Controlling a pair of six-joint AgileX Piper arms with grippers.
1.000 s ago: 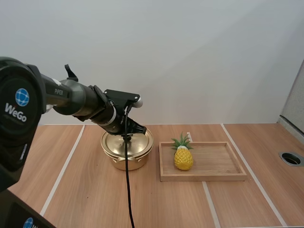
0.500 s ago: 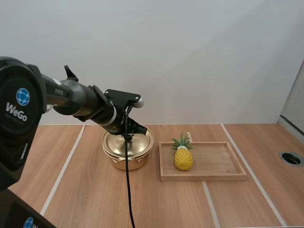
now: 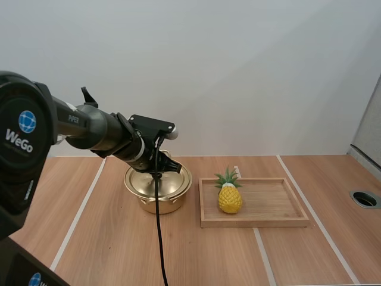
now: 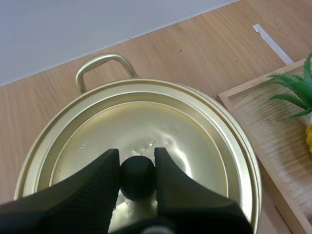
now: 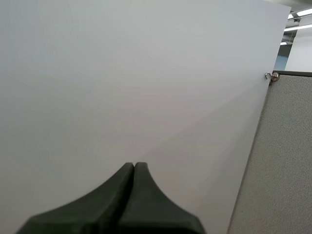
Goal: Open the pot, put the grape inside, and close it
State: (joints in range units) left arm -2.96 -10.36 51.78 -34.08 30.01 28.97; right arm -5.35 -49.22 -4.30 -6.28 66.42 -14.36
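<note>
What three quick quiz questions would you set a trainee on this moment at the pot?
1. True or false: the lid lies on the table beside the pot.
2. Which fruit stands in the tray? A) grapes B) pineapple C) banana
3. Fill in the gap: the left jaws are pinched on the lid's black ____.

Key: 1 false, the lid sits on the pot; 2 B; 3 knob.
</note>
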